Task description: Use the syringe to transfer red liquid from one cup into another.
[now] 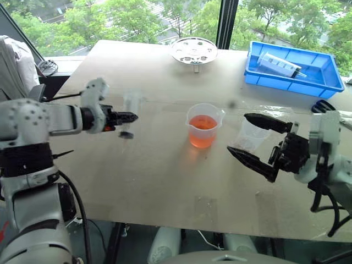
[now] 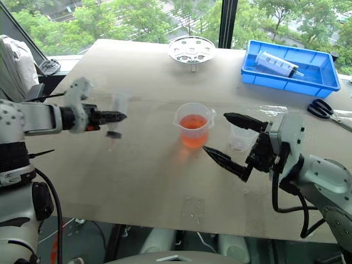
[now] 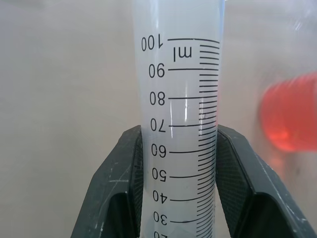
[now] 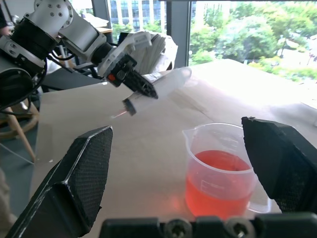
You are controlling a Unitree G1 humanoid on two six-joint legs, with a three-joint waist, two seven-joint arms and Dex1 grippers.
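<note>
Right gripper [image 1: 237, 132]: mine, nearest me; fingers spread wide and holding nothing; they are in the air well above the table, not around the small cup [image 1: 253, 135]; a careless swing could tip that light cup.
Table [image 1: 165, 181]: bare in front of me; any drip would land here.
Small cup: looks empty, just beside the beaker [image 1: 204, 127]; the two are close, so nudging one may shove the other.
Red liquid [image 1: 203, 133]: all in the beaker, about half full; a knock would slosh it.
Left gripper [image 1: 132, 116]: clenched across the barrel of the syringe [image 3: 181, 74], well to the left of the beaker.
Syringe: tilted, tip end low, seemingly clear of the table; smooth round plastic may twist in my pinch; nothing is on the plunger, so I judge drawing liquid needs my other gripper.
Blue tray [image 1: 324, 77]: far right, with a second syringe [image 1: 280, 66]; no hazard.
</note>
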